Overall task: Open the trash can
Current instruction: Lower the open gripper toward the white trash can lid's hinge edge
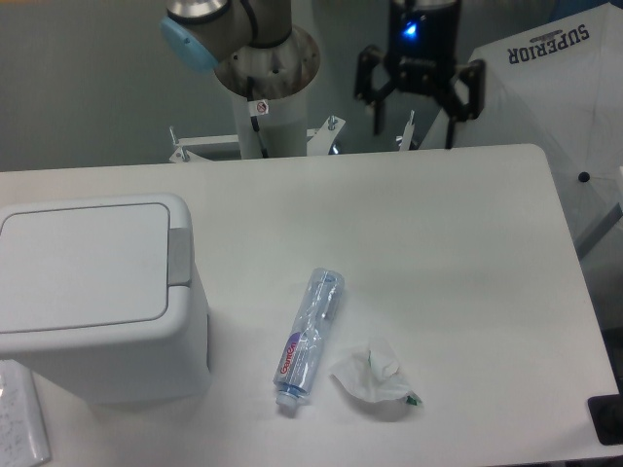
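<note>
The trash can (97, 331) is a large boxy white bin at the table's left, with its flat white lid (83, 265) lying closed and a grey push tab (180, 257) on its right edge. My gripper (417, 126) hangs at the far edge of the table, well to the right of the bin and far from it. Its two black fingers stand apart, open and empty.
A crushed clear plastic bottle (310, 336) lies in the middle of the white table (467, 253). A crumpled white wrapper (373, 375) lies to its right. The arm's base (263, 78) stands behind the table. A white paper (21, 423) lies at the front left corner.
</note>
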`<state>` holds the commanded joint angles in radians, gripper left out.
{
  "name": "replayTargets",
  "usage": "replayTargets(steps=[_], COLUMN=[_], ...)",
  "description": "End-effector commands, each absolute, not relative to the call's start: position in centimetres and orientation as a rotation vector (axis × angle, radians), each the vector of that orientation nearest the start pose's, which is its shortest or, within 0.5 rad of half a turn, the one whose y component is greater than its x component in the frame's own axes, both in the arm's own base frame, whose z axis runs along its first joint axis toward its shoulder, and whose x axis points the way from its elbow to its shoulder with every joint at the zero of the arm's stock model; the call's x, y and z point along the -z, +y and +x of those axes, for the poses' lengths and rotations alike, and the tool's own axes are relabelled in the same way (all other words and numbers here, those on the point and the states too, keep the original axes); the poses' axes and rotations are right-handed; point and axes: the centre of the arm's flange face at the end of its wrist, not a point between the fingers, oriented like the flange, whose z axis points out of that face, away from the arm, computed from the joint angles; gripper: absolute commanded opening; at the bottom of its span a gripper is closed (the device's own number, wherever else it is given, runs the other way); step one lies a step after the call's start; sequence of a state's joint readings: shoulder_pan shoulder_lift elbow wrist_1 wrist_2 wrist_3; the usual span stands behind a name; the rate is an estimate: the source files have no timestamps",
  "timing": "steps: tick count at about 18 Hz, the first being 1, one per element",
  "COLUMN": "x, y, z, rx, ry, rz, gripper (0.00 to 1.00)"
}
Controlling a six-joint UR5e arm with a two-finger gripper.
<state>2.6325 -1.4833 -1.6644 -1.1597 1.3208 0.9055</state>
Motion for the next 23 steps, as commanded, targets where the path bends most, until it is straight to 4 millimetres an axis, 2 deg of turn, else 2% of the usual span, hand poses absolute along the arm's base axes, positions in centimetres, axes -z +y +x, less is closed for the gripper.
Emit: replayTargets(steps=[2,4,7,11,14,20,23], x=[-52.7,-52.4,-52.6,-51.9,-52.1,-50.7,-49.7], y=[39.7,41.0,44.0,46.5,47.3,48.4,50.1], z=[-33.0,-32.1,-30.5,-28.8,-27.9,-27.7,-26.9], rx=[-0.218,-0.158,-0.081,0.058,0.104,0.14,0.155], ry=[-0.173,-0.328,-0.521,-0.71,-0.721,-0.741,-0.705], rz=[-2.695,-2.673,-2.541,-2.432,-2.413,-2.425,-2.438], gripper=[1.0,1.0,1.0,1.0,1.0,1.0,1.0])
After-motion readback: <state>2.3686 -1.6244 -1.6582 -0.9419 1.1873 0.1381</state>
